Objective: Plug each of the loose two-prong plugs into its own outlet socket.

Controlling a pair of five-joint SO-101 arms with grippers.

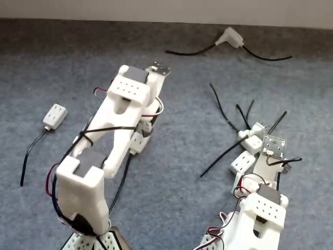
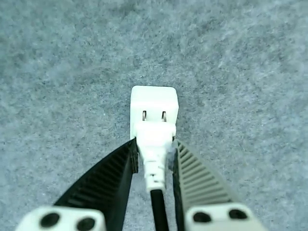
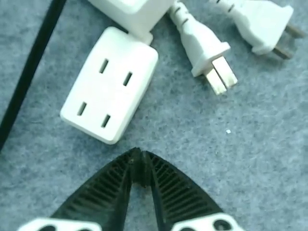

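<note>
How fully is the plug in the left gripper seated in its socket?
Partly in: prongs show between the plug and the socket.

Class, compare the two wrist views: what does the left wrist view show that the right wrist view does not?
Left only: the left tool shut on a held plug, its prongs partly in a double socket. Right only: the right tool shut and empty, two loose plugs, a black cable. Both: a double socket, grey carpet.
</note>
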